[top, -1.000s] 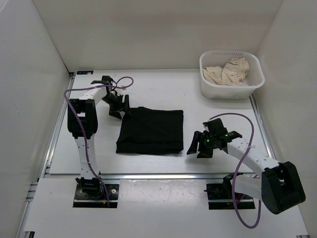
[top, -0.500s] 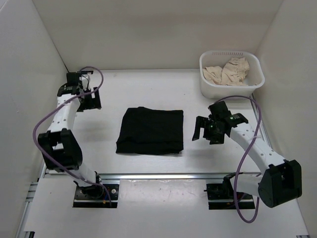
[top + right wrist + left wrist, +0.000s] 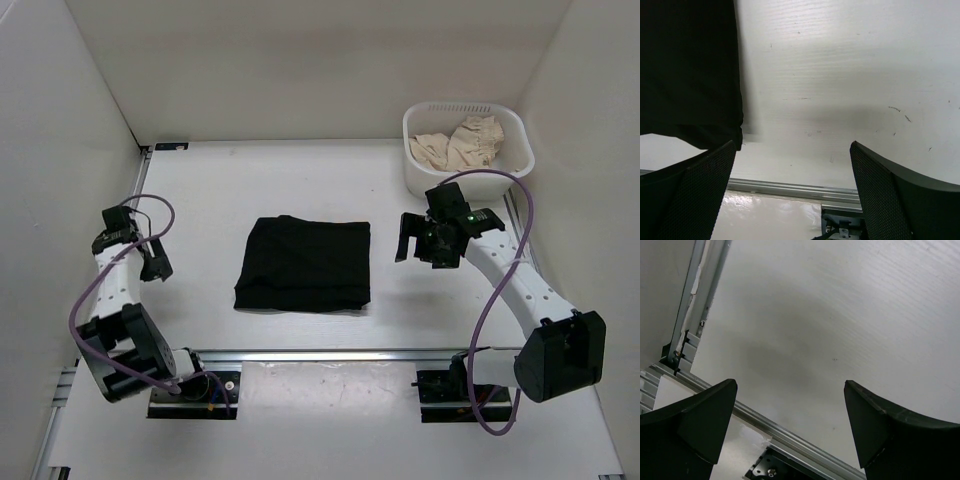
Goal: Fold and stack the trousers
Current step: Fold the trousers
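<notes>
The black trousers (image 3: 304, 263) lie folded into a flat rectangle in the middle of the white table; their right edge also shows in the right wrist view (image 3: 687, 70). My left gripper (image 3: 153, 266) hangs open well to the left of them, near the table's left rail, with bare table between its fingers (image 3: 790, 430). My right gripper (image 3: 412, 240) stands open just right of the trousers, apart from them, and nothing is between its fingers (image 3: 792, 190).
A white basket (image 3: 412, 170) holding crumpled beige cloth (image 3: 457, 145) stands at the back right. Aluminium rails run along the table's left side (image 3: 112, 285) and front edge (image 3: 340, 354). White walls close in the left, back and right sides.
Both grippers opened and drew away from the folded trousers. The left arm swung from the trousers' back left corner out to the left rail. The right gripper rose toward the basket.
</notes>
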